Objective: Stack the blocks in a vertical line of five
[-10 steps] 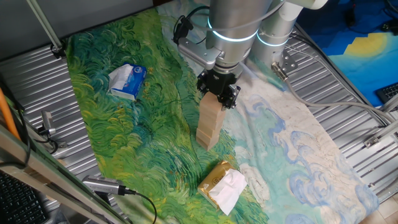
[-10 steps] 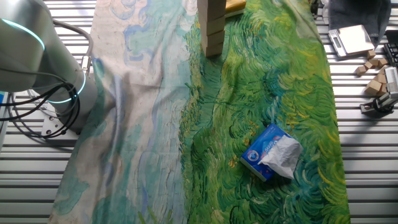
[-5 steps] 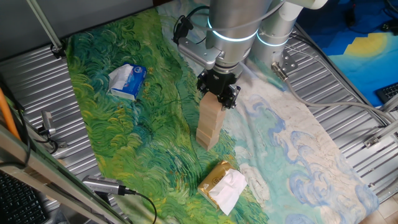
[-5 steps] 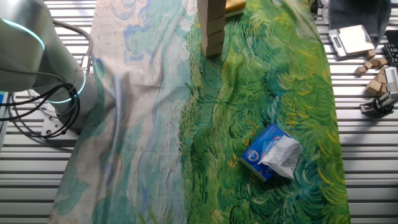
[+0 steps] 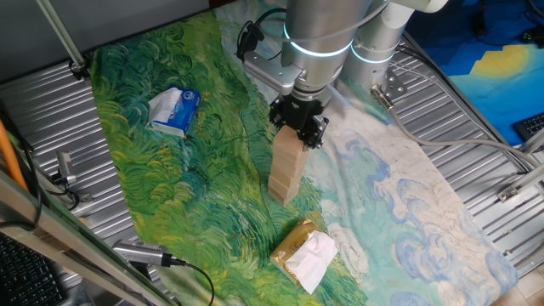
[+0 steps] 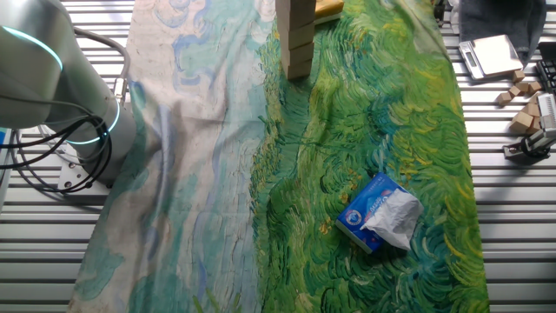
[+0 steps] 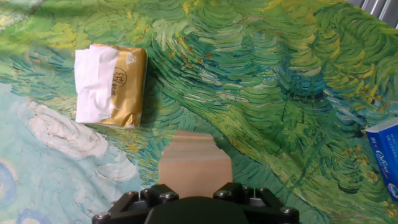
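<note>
A tall column of blocks (image 5: 286, 168) is seen at frame centre, apparently near completion, its top block gripped by the tool (image 5: 298, 129).

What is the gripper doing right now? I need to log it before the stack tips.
Gripper: sits at the top block of the stack of blocks; whether it grips or has let go cannot be told.

We see blocks (image 5: 286, 167) stacked in one upright column on green part of painted cloth, plain light-brown wood. Top block sits right under gripper. Other fixed view shows lower blocks (image 6: 295, 39); column top cropped.
</note>
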`<state>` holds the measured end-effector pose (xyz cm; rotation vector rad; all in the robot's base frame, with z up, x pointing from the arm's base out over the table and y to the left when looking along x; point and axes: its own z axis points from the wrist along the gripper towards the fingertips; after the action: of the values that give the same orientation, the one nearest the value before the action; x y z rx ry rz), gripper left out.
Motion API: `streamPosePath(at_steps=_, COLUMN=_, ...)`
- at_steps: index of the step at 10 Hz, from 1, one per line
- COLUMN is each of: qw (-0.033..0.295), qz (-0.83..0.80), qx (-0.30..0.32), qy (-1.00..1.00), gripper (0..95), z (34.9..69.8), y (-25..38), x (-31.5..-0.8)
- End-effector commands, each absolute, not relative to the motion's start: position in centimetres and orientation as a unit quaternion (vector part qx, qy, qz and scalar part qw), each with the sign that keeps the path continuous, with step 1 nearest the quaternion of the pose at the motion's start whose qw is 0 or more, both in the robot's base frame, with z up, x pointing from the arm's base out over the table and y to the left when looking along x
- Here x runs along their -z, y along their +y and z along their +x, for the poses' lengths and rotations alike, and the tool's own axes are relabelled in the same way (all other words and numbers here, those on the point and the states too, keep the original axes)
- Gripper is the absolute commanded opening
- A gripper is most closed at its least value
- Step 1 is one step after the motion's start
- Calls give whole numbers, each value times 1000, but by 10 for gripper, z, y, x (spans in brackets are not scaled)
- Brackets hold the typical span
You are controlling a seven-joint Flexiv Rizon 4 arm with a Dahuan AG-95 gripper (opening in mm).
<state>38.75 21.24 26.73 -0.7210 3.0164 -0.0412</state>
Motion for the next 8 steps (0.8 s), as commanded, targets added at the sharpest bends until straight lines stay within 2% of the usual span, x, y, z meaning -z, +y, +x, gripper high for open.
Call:
streamPosePath(at_steps=1, qw=20, qz=-232, qx=13, qy=972, gripper=190, z=388, y=212, x=-266)
streamPosePath(at_steps=5, qw=20, qz=-232, qx=13, qy=972, gripper=190, z=388, y=212, x=-266)
streamPosePath(at_steps=6, qw=2, qz=-238, qx=12, qy=971, gripper=950, z=387, y=213, x=-269)
streamPosePath(at_steps=8, qw=2, qz=-231, qx=11, qy=973, gripper=950, z=387, y=213, x=-270)
